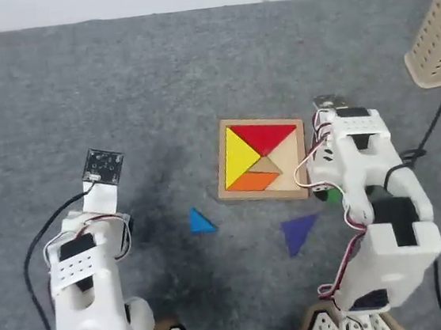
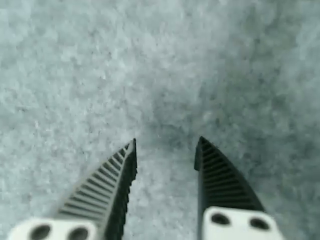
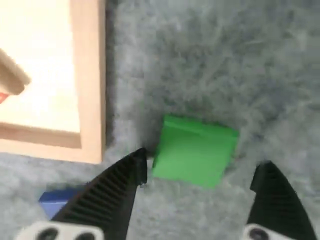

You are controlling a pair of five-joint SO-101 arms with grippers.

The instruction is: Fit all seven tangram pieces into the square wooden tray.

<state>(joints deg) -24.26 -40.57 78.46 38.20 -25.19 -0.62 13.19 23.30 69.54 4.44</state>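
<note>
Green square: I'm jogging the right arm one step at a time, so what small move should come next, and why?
Probably lower the right claw and close it on the green square. The open claw brackets the piece, which lies flat on the carpet beside the wooden tray, with bare wood inside.

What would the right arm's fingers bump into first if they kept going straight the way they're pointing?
Most likely the grey carpet, with the green square piece lying between the right gripper's open fingers.
</note>
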